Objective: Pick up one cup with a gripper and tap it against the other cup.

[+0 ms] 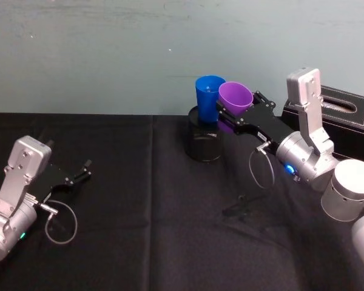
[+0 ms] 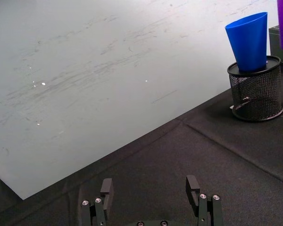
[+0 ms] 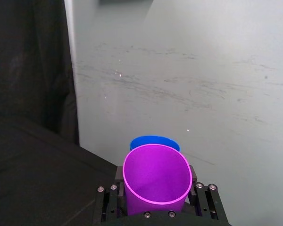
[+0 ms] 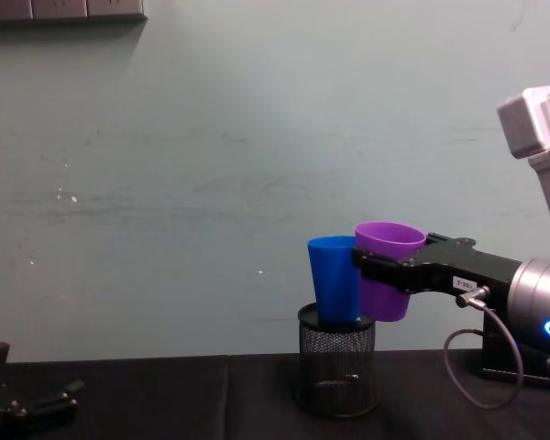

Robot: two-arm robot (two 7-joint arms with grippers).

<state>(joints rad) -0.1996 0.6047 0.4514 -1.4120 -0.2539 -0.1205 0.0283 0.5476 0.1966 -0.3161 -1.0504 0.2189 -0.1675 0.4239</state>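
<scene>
My right gripper (image 1: 232, 119) is shut on the short purple cup (image 1: 235, 96), holding it in the air, tilted. The purple cup (image 4: 388, 268) sits right against the side of the tall blue cup (image 4: 333, 280), their rims touching as far as I can tell. The blue cup (image 1: 208, 96) stands upright on top of a black mesh holder (image 1: 204, 144). In the right wrist view the purple cup (image 3: 156, 176) sits between the fingers, with the blue cup's rim (image 3: 148, 141) just behind it. My left gripper (image 1: 82, 170) rests open at the table's left, far from both cups.
A black cloth covers the table (image 1: 151, 230). A black tissue box (image 1: 346, 113) stands at the back right, behind my right arm. A pale wall (image 1: 109, 54) closes off the back. In the left wrist view the blue cup (image 2: 249, 40) and mesh holder (image 2: 255, 93) stand far ahead.
</scene>
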